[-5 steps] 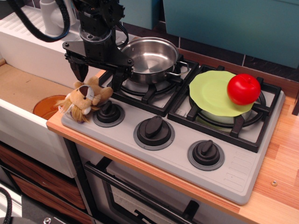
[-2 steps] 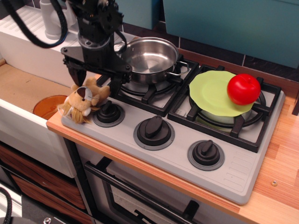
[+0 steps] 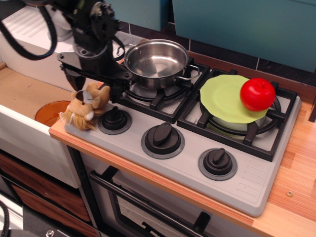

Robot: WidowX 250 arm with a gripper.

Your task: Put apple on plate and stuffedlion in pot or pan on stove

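A see-through orange disc [image 3: 49, 112] sits low and left of the claw. The fuzzy tan stuffedlion [image 3: 85, 107] lies on the corner of the smooth grey stove [image 3: 187, 153], right under the black claw [image 3: 94, 90]. The claw's two fingers are spread wide, one on each side of the lion, gripping nothing. Right of the claw stands the shiny round metal pot [image 3: 156, 61]. Far right, the glossy red apple [image 3: 257, 94] rests on the flat green plate [image 3: 224, 98].

Three knobs [image 3: 162, 139], one apple [image 3: 257, 94]
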